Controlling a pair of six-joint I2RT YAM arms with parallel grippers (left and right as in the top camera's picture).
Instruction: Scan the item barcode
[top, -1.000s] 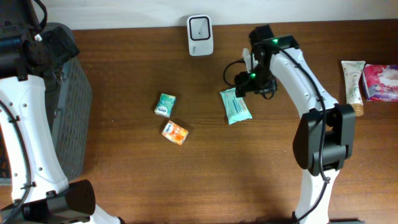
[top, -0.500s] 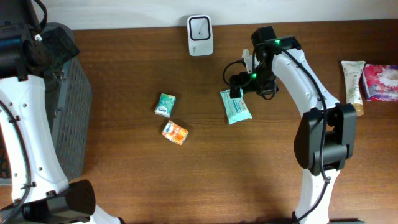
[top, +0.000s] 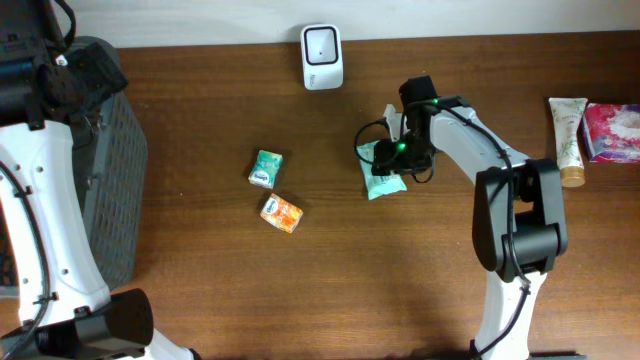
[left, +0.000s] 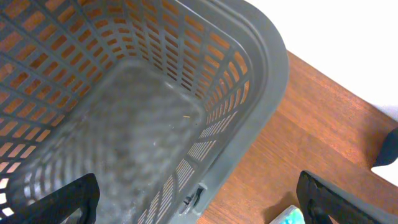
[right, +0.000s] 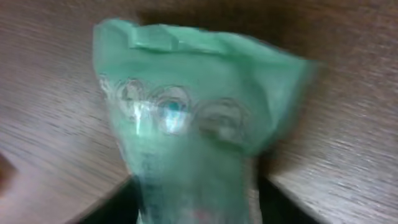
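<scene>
A soft green wipes packet (top: 384, 186) lies on the wooden table right of centre. My right gripper (top: 391, 160) is down over its upper half. In the right wrist view the packet (right: 186, 118) fills the frame, blurred, its lower part pinched narrow between my dark fingers (right: 109, 208), and the right gripper (right: 196, 208) is still closing on it. No barcode shows on the packet. The white scanner (top: 322, 43) stands at the table's back edge, up and left of the packet. My left gripper (left: 199, 202) hangs wide open and empty above the grey basket (left: 267, 81).
A small green pack (top: 265, 168) and an orange pack (top: 281, 212) lie left of centre. The grey basket (top: 110, 160) stands at the far left. A cream tube (top: 567, 130) and a pink packet (top: 612, 132) lie at the far right.
My right gripper has moved down and left from beside the packet's top edge onto the packet, and its jaws have gone from mostly open to about half open, still closing on it. The left arm has not moved.
</scene>
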